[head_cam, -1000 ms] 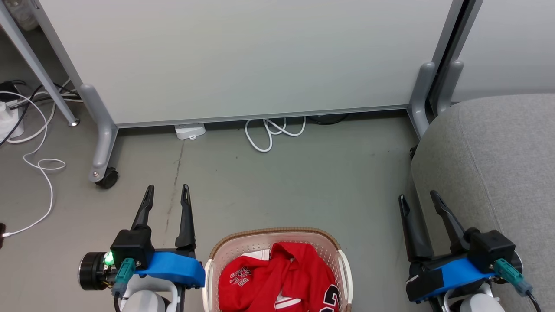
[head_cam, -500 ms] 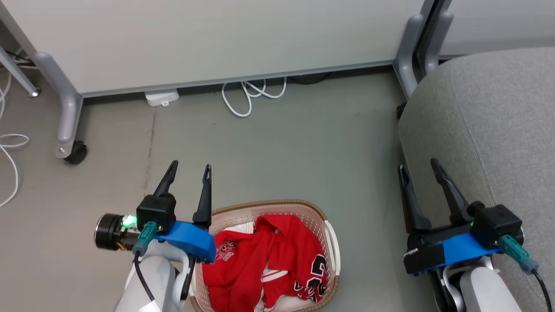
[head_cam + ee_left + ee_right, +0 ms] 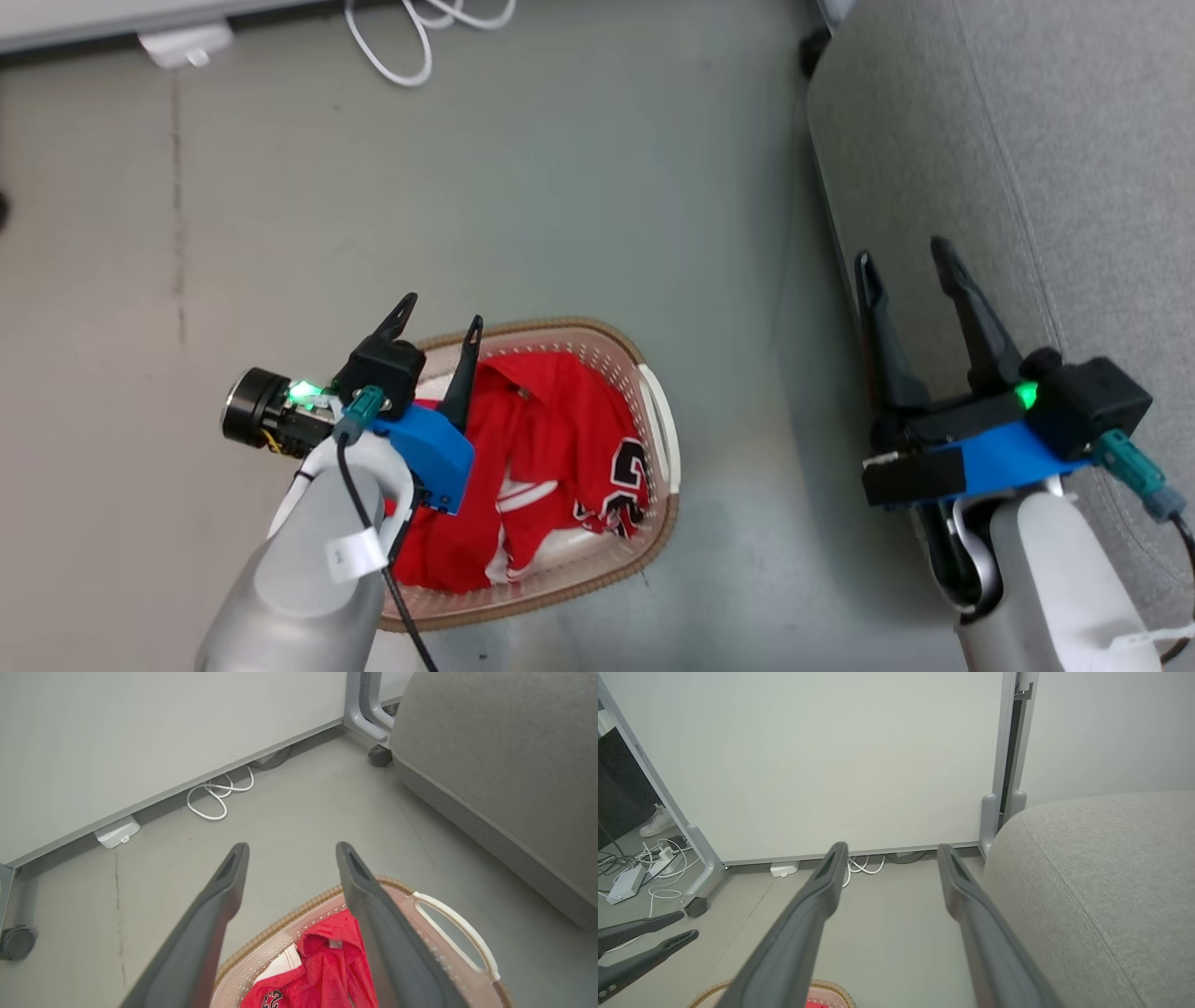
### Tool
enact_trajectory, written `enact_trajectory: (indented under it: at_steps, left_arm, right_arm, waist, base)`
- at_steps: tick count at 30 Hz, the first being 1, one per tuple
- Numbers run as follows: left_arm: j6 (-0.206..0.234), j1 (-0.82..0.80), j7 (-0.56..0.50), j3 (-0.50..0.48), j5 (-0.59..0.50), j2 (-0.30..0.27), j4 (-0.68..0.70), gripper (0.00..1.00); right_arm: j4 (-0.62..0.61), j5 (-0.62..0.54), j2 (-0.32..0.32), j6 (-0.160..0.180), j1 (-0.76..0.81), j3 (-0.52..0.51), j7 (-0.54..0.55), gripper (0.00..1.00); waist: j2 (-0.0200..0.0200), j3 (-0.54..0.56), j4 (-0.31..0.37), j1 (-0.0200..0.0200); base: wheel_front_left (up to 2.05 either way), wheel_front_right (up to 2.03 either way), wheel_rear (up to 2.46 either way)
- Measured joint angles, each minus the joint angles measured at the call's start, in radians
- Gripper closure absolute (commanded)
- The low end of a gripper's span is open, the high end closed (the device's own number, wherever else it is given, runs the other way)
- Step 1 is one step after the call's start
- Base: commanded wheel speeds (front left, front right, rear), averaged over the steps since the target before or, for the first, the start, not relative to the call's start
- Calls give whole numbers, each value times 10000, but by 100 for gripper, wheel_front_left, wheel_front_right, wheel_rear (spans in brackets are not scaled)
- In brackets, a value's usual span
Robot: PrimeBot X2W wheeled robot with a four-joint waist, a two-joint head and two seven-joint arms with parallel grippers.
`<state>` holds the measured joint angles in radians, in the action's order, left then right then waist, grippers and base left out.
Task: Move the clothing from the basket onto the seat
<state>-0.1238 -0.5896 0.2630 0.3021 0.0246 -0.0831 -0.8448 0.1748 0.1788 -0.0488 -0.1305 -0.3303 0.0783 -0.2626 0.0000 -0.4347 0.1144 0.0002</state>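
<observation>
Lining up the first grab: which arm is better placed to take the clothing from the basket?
Left. The left gripper, open, hangs over the basket rim with the clothing just beneath. The right gripper, also open, sits by the seat, apart from the basket.

The jersey is thin red cloth with a slight mesh sheen; the basket is smooth cream plastic, perforated, its brown rim woven-look; the sofa is matt grey cloth, coarsely woven; the floor is smooth, faintly glossy; the fingers are matt dark plastic; the panel is smooth and matt.
</observation>
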Motion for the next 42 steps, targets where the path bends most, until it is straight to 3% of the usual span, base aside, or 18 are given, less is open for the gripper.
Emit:
enact_trajectory:
  at_steps: [15,24,30,39,40,41,42]
  left_arm:
    - [-61,-2368,-213,1875,405,69,-3726,0]
    - [-61,-3084,-1005,2558,1014,-173,-4284,0]
    - [13,-3443,-1595,2711,1062,-529,-4389,0]
    - [54,-3800,-1833,2940,1070,-564,-4429,0]
    - [54,-3809,-1870,2957,1066,-564,-4431,66]
    - [52,-3809,-1852,2961,1080,-566,-4435,100]
    - [52,-3810,-1808,2995,1072,-577,-4439,100]
  right_arm:
    - [-529,136,-2,0,-1420,148,0,0]
    - [-819,130,-4,-2,-1810,42,0,0]
    - [-1057,163,-2,-2,-1935,19,0,0]
    - [-1300,261,-2,0,-2011,6,0,0]
    - [-1306,263,-2,-2,-2012,10,0,0]
    - [-1308,263,-4,-2,-2015,13,0,0]
    - [-1308,265,-2,-2,-2018,17,0,0]
  waist:
    - [0,-2630,582,0]
    - [0,-4164,855,0]
    - [0,-4854,1009,0]
    - [0,-5562,1117,-1]
    - [0,-5589,1121,-1]
    - [0,-5606,1125,-1]
    - [-1,-5609,1128,-2]
  base:
    - [0,0,0]
    - [0,0,0]
    - [0,0,0]
    - [0,0,0]
    - [0,0,0]
    - [0,0,0]
    - [0,0,0]
